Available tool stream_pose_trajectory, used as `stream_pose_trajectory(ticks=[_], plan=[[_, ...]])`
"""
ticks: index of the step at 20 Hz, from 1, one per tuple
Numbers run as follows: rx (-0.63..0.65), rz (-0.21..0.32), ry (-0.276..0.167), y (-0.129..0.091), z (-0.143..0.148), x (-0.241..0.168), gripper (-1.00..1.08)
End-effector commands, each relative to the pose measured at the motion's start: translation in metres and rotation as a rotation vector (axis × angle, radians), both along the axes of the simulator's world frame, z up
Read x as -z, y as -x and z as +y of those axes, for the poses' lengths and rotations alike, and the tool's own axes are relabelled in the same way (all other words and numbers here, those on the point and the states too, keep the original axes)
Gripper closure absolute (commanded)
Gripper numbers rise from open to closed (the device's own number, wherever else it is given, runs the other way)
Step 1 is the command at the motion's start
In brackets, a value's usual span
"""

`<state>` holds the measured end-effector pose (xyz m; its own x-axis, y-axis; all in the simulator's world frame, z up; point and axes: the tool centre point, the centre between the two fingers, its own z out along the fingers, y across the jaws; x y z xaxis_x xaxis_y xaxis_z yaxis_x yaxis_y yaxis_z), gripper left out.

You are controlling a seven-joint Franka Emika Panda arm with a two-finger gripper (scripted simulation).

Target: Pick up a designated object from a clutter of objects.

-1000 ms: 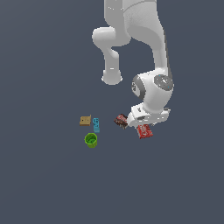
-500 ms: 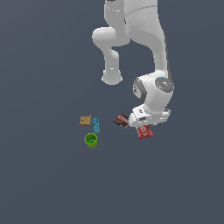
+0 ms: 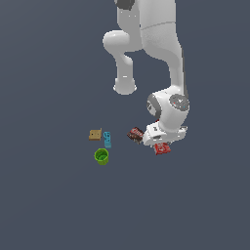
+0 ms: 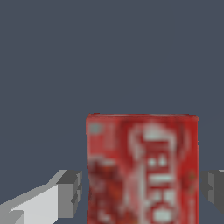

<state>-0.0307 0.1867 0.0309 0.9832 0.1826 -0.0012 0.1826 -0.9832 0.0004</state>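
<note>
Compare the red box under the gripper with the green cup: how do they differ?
Colour: the red box is bright red with white lettering; the green cup is plain green.
Shape: the box is flat and rectangular; the cup is round with an open top.
Position: the box sits between the fingers of the gripper, under the arm; the cup stands apart on the exterior view's left, near the tan block.
Both rest on the same dark floor.

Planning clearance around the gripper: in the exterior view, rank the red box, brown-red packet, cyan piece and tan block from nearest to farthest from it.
1. red box: directly under the gripper, between its fingers in the wrist view.
2. brown-red packet: just toward the exterior view's left.
3. cyan piece: farther left.
4. tan block: farthest left, beside the cyan piece.
</note>
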Motion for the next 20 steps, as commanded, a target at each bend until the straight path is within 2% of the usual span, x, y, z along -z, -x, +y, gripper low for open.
stream_pose_trajectory(ticks=[1,6,7,20], plan=[[0.000,-0.001,0.000,-0.0001,0.0002,0.0093,-0.92],[0.000,-0.001,0.000,-0.0006,0.0005,0.0157,-0.92],[0.000,-0.001,0.000,-0.0006,0.0005,0.0157,1.08],[-0.001,-0.001,-0.001,-0.0006,0.0010,0.0123,1.08]])
